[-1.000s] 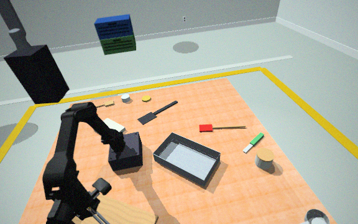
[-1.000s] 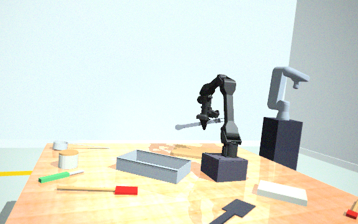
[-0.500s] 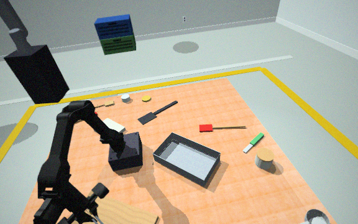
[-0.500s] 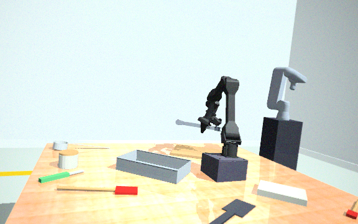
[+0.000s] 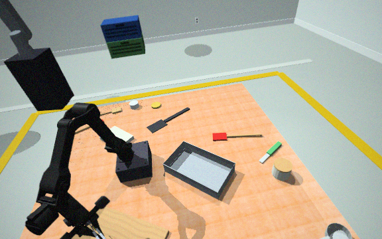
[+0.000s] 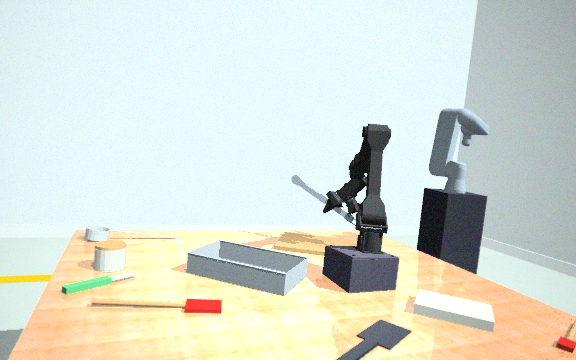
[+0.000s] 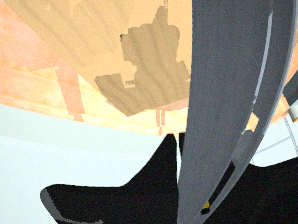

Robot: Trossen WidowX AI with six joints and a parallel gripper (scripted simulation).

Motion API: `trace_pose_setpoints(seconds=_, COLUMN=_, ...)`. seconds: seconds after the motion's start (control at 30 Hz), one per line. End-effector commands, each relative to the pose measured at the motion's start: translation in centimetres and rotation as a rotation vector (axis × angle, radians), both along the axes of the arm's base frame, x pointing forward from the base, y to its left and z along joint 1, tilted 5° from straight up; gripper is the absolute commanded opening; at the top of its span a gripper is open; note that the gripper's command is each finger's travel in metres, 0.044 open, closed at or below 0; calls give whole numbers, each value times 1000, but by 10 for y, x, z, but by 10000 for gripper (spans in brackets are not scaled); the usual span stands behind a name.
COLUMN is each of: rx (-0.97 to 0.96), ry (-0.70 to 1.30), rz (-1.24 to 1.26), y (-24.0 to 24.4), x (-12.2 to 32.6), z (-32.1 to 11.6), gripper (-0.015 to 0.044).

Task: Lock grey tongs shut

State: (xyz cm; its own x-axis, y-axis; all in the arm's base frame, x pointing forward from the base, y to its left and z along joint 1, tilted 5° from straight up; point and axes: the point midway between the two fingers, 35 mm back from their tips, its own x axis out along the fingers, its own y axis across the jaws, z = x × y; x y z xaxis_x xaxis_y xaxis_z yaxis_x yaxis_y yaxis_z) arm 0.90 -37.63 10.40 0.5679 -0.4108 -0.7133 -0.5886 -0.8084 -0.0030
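The grey tongs [image 5: 95, 231] [image 6: 312, 190] [image 7: 220, 75] are in the air, held by my gripper [image 6: 340, 205], which is shut on them. In the exterior view they slant, rounded tip end up to the left, the other end low by the arm. Their arms look close together; the lock inside the hinge cannot be seen. The wooden board [image 5: 134, 226] [image 6: 298, 242] [image 7: 75, 30] lies flat on the table below, with the gripper's shadow on it in the wrist view. The roasting tin [image 5: 191, 184] [image 6: 235, 272] stands beside the arm's base, with no tongs across it.
The arm's base block [image 5: 134, 169] [image 6: 360, 270] stands between the tin and a white block [image 5: 122, 133] [image 6: 453, 309]. A black spatula [image 5: 158, 126] [image 6: 384, 334], a red-headed tool [image 5: 219, 136] [image 6: 203, 306], a green-handled knife [image 5: 274, 148] [image 6: 88, 284] and a lidded jar [image 5: 282, 170] [image 6: 110, 257] are farther off.
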Motion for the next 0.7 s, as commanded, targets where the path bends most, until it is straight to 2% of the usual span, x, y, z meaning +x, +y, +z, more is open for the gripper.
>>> trace_pose_setpoints(seconds=0.0, rx=-114, ry=-95, rz=19, y=4, x=-4, z=10, gripper=-150)
trace_pose_setpoints(seconds=0.4, rx=-375, ry=-308, rz=66, y=28, x=-16, z=24, gripper=-150)
trace_pose_setpoints(seconds=0.67, rx=-391, ry=-318, rz=69, y=30, x=-17, z=25, gripper=-150)
